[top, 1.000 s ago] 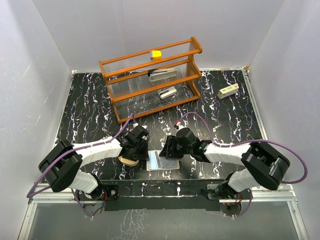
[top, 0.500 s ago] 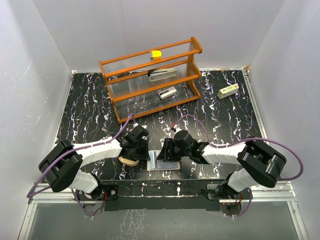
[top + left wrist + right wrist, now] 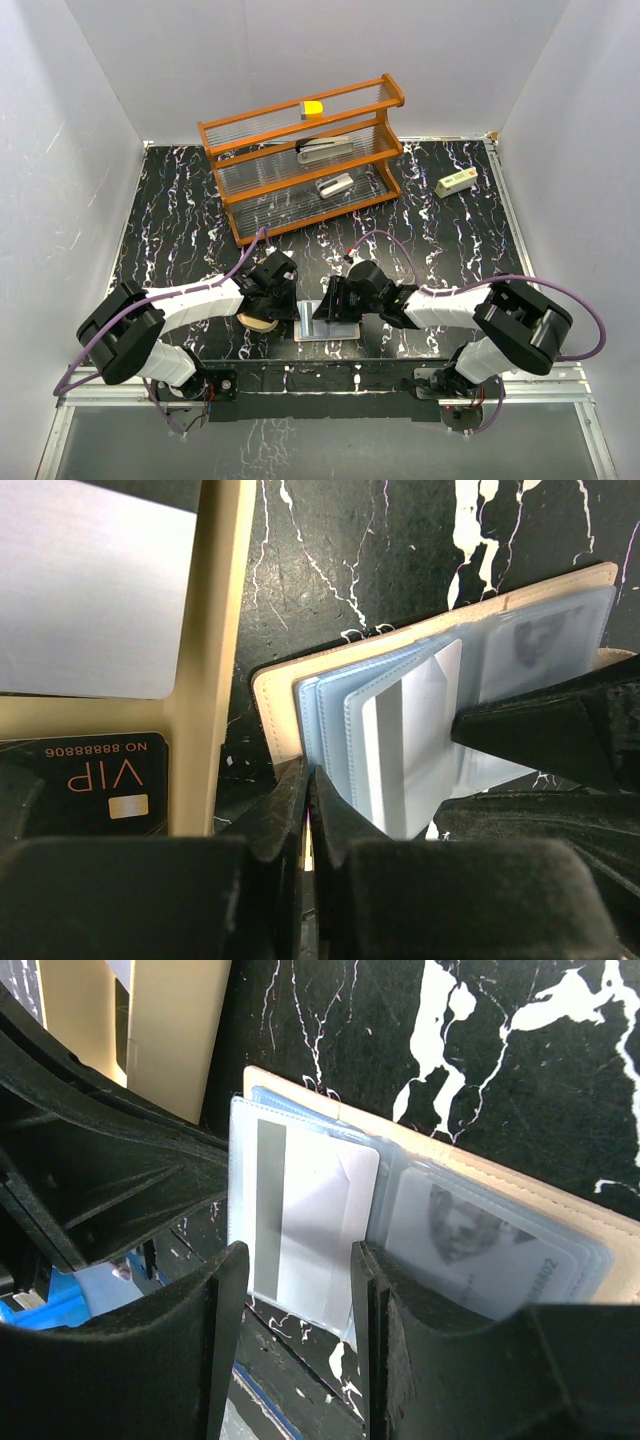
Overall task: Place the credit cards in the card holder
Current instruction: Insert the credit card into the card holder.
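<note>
Tan card holder [image 3: 328, 322] lies unfolded at six o'clock on the bench [image 3: 450, 240], left end effector [image 3: 308, 790] nearly closed at its edge, right end effector [image 3: 298, 1260] narrowly parted astride a striped card [image 3: 312, 1215].

Both arms reach in from their bases with elbows swung outward and forearms angled inward, so the 2 wrists come close together near the middle. The left gripper [image 3: 307, 805] is tilted down, its 2 fingers nearly shut with only a slight gap. The right gripper [image 3: 300, 1280] points toward it, held low. Its 2 fingers stand about halfway apart, and nothing is clamped between them.
</note>
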You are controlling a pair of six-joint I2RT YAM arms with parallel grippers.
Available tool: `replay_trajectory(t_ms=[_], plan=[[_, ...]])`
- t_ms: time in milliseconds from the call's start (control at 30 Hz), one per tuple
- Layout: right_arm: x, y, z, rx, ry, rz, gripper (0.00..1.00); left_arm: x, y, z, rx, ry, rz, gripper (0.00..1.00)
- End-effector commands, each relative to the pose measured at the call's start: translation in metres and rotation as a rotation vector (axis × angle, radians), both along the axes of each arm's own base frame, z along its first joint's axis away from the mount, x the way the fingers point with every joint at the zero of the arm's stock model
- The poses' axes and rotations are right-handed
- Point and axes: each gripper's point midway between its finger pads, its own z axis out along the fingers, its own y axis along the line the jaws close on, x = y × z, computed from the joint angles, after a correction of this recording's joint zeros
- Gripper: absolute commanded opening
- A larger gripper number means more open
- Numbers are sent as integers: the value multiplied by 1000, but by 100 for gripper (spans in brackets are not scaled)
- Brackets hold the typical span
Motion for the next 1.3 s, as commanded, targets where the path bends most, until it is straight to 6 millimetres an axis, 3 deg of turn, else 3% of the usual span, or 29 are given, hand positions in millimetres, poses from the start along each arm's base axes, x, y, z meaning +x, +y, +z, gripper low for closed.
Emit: replay_trajectory(t_ms=[0,533,600,833,967,1100,1267], plan=[[-2,9,14,82,-17,1,43,-5,-2,-5,-5,11,-4,0],[-2,9,20,106,-34,3,43,-1,3,1,2,-5,42,0],[0,8,23,94,-51,6,43,3,6,3,22,-21,50,6],[5,-4,39,47,-131,2,45,26,14,46,60,-151,89,29],[12,-6,53,28,-201,14,46,37,28,65,115,-207,152,40],[25,-2,64,-21,-290,56,47,47,51,77,167,-229,240,43],[48,12,87,-75,-410,106,48,59,85,89,104,-189,372,49]])
